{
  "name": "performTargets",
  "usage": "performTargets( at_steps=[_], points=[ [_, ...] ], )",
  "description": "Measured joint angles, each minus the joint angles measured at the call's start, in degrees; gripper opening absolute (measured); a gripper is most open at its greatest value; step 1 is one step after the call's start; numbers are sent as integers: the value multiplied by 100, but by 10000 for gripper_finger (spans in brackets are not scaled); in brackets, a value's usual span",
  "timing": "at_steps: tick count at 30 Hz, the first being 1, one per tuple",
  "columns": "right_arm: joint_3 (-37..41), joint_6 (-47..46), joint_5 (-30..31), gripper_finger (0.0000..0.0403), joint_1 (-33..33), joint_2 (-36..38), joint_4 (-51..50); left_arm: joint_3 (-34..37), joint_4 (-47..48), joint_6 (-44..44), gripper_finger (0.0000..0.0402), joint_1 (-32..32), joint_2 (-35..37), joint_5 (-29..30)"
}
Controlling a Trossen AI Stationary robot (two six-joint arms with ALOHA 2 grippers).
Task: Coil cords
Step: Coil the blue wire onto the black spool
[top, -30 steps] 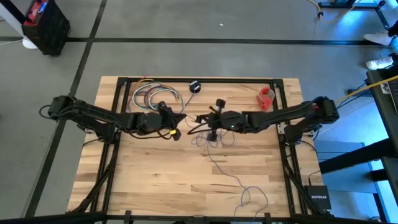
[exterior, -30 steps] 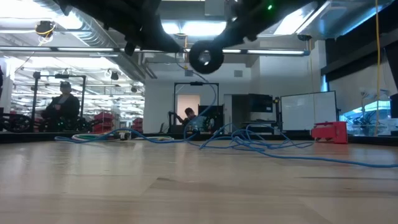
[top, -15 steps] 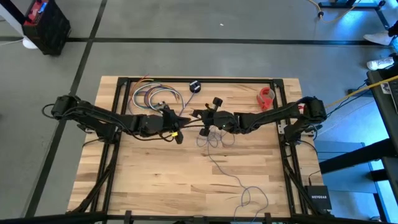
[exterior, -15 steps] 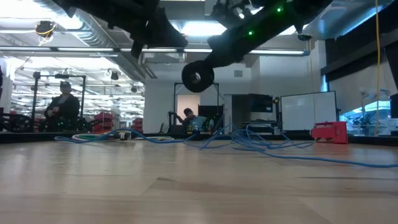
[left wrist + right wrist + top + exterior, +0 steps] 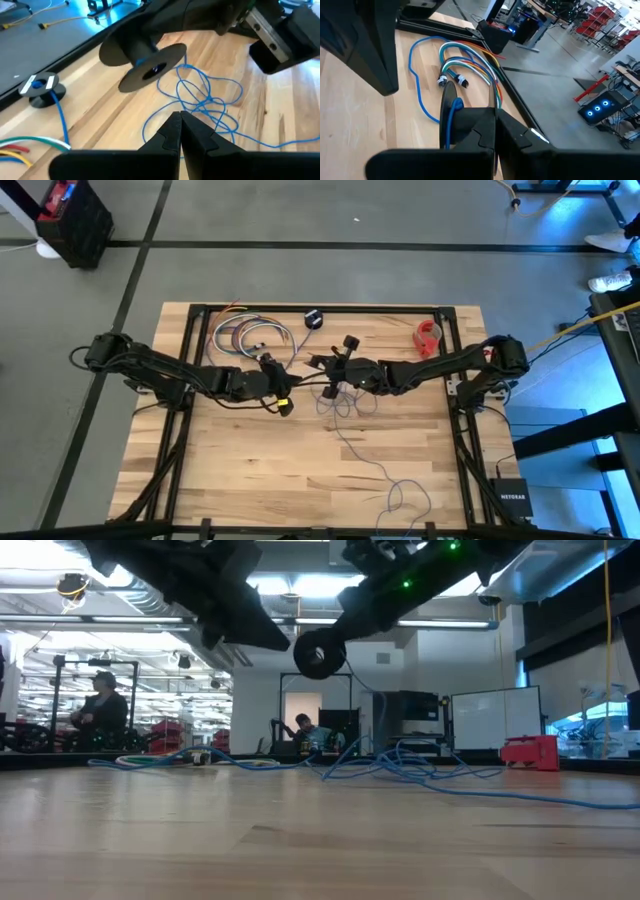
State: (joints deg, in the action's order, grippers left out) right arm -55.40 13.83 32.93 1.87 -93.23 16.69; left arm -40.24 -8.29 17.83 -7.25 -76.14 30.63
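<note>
Both arms reach level toward the table (image 5: 250,470) centre. The right gripper (image 5: 330,370) is clamped on a black spool (image 5: 318,652) held above the wood, its thin cord (image 5: 352,448) trailing below. The left gripper (image 5: 282,392), fingers closed and empty, hovers just beside the spool.

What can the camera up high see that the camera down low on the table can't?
Only the high view shows the whole table, the cord's tail looping toward the near edge, a second small spool and the bundle of coloured cables.

Only the low view shows the room behind, with a seated person, and that the black spool is lifted above the wood.

Both show the two arms meeting mid-table, the blue cord and the red object.
</note>
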Motion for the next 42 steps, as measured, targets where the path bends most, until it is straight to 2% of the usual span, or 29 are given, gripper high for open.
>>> performTargets(
  at_steps=[5,11,14,19,25,40,42],
  points=[
    [-2,-32,-17,5,2,110,-2,435,-757,162,19,38,-148,-127],
    [-2,-29,-42,5,-2,140,-5,692,-1817,369,107,251,-819,-267],
    [-2,-7,-42,5,-2,140,8,675,-2514,329,150,415,-1307,-657],
    [-2,43,-40,5,-2,172,1,670,-3602,154,188,642,-2034,-1168],
    [-2,56,-40,5,-2,173,46,595,-4346,126,184,750,-2547,-1497],
    [-2,4,-37,5,-2,173,299,-60,-4471,-77,173,717,-3241,-1531],
    [-2,2,-37,5,-2,173,297,-67,-4605,-84,172,743,-3241,-1747]
  ],
)
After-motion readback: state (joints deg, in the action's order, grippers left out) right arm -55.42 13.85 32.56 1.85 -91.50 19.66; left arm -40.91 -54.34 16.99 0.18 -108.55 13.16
